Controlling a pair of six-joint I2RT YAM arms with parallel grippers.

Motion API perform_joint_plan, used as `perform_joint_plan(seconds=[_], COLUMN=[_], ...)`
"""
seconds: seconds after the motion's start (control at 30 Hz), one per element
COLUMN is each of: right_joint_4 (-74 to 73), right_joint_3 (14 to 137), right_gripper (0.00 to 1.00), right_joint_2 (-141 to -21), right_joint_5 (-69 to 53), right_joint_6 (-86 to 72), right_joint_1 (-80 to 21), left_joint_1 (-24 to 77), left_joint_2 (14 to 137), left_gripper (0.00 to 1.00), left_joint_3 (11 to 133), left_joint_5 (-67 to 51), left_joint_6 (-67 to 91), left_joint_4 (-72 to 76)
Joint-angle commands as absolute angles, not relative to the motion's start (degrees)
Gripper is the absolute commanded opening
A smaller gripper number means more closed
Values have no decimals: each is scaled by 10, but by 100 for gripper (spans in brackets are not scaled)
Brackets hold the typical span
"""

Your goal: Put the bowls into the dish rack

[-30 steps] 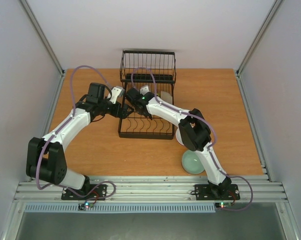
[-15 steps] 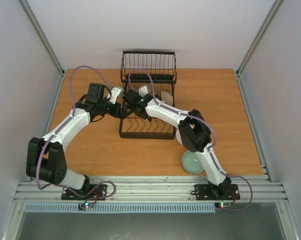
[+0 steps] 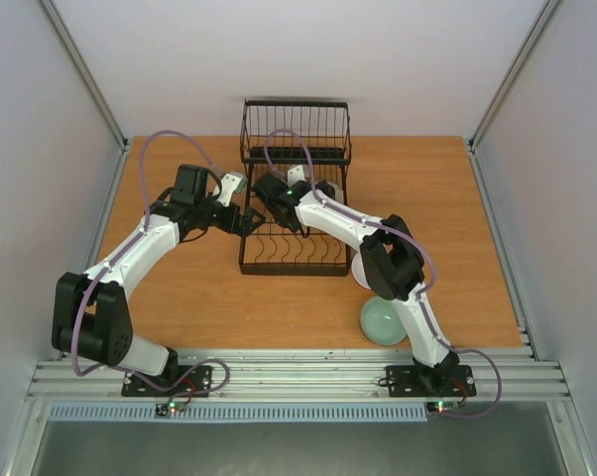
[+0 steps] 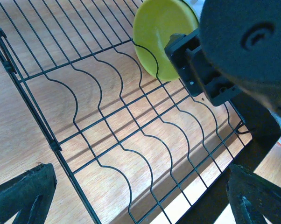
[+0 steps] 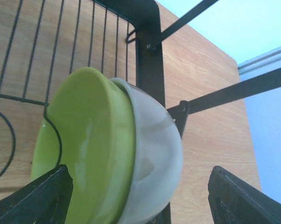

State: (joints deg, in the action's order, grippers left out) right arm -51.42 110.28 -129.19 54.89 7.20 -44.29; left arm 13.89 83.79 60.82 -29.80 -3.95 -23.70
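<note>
Top, rack: I see the rack (image 3: pixel 289 274) in the middle of the surface (image 3: pixel 179 288). Its long axis runs away from the arm bases, and the tall basket end is on the far side.
Top, right arm: the right arm (image 3: pixel 328 213) lies across the rack's base and hides from me what stands there.
Top, loose bowls: a celadon bowl (image 3: pixel 383 320) sits flat on the surface just beside the right arm's lower link. A white bowl (image 3: pixel 356 275) shows only as a sliver under that arm's elbow, near the rack's near right corner.
Top, left tool: the left tool (image 3: pixel 251 222) hangs at the rack's left rim.
Left wrist, left tool: its fingers are spread wide over the curved prongs, with nothing between them.
Left wrist, rack contents: a green bowl (image 4: pixel 161 37) stands on edge among the prongs. Its round face is turned toward this camera and one prong wire crosses it. The right arm's black end sits just beside the bowl's edge; I cannot tell whether they touch.
Right wrist, right tool: the right tool (image 5: pixel 138 171) has its fingers well apart and grips nothing. The bowls lie beyond the tips.
Right wrist, rack contents: the green bowl nests inside a pale bowl (image 5: pixel 154 154). Both are on edge with their mouths toward the left of this view and their axes tilted. The pale bowl rests by the rack's corner post.
</note>
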Motion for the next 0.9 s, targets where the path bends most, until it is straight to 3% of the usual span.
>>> perform_joint_plan(seconds=[0.0, 0.43, 0.67, 0.87], right_joint_4=[-525, -281, -294, -420], right_joint_3=[1093, 874, 729, 650], right_gripper=[79, 79, 73, 69], right_joint_2=[-1251, -1044, -877, -769], right_joint_5=[571, 312, 311, 359], right_joint_6=[46, 118, 39, -60], right_joint_1=[-431, -432, -432, -432], left_joint_1=[138, 138, 139, 139], left_joint_2=[832, 836, 831, 827], left_gripper=[99, 99, 99, 99], left_joint_3=[613, 613, 612, 613], left_joint_5=[-307, -306, -307, -311], left_joint_6=[-44, -45, -44, -42], left_joint_4=[-220, -220, -220, -221])
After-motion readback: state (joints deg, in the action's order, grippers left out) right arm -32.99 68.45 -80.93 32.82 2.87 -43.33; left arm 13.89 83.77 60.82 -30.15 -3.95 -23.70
